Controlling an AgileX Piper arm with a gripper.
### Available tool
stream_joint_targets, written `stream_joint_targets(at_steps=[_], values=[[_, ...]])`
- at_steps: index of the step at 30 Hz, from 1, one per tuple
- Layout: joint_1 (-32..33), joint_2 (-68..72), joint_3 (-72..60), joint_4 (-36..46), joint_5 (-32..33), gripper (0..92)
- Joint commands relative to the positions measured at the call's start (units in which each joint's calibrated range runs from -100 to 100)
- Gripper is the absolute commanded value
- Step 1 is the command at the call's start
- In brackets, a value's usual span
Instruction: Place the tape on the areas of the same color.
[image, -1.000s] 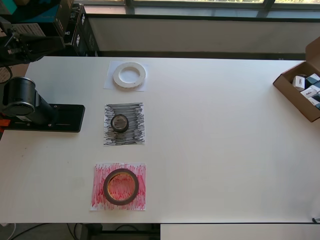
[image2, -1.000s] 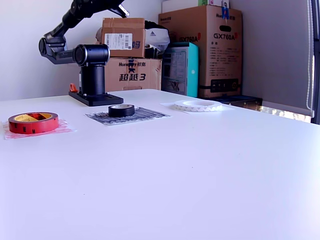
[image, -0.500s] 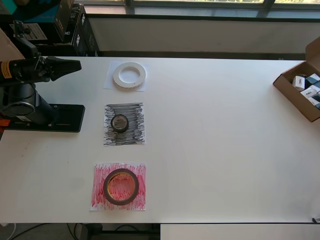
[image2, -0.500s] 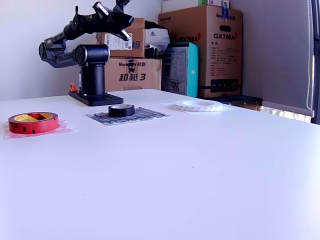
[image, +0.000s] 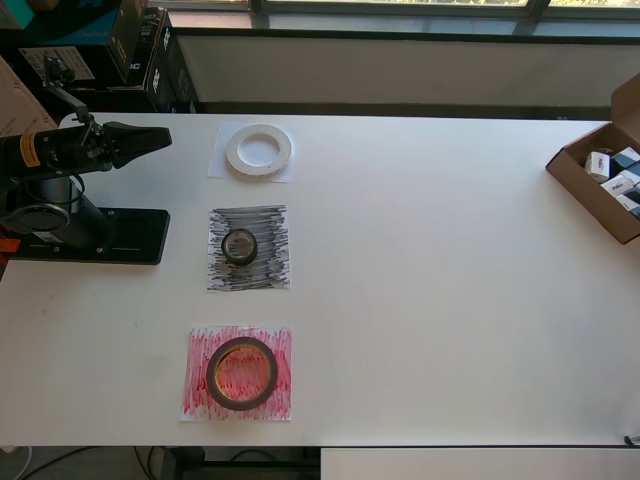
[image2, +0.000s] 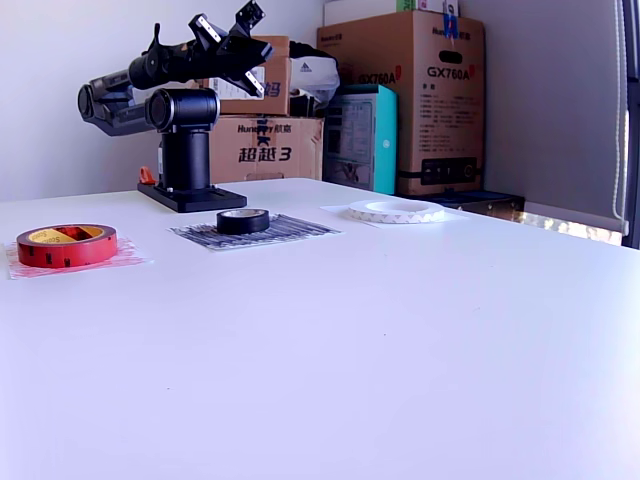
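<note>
From overhead, the white table (image: 450, 300) carries three paper sheets in a column toward the view's left. The white ring (image: 259, 150) lies on the white sheet (image: 219, 165), the black roll (image: 240, 245) on the black-scribbled sheet (image: 270, 225), and the red-brown roll (image: 241, 372) on the red-scribbled sheet (image: 200, 345). The gripper (image: 150, 139) hangs above the table's left edge, clear of every roll, holding nothing; its fingers look nearly together here. An open carton (image: 592, 180) of small boxes sits at the right edge.

In the exterior view, the gripper (image2: 240, 52) is raised above the arm's black base (image2: 187, 195), its jaws spread apart and empty. All three rolls rest flat on their sheets: red at the exterior view's left, black in the middle, white farther right. Behind stand cardboard boxes; one large box (image2: 420, 100) reads "GX760A", another (image2: 265, 150) shows Chinese characters and a "3".
</note>
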Motion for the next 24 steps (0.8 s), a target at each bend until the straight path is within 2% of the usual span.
stream_joint_targets(at_steps=[1, 24], values=[[-0.2, 0.6, -0.2, 11.6, 0.2, 0.0], [0.3, 0.8, -0.2, 12.7, 0.2, 0.0]])
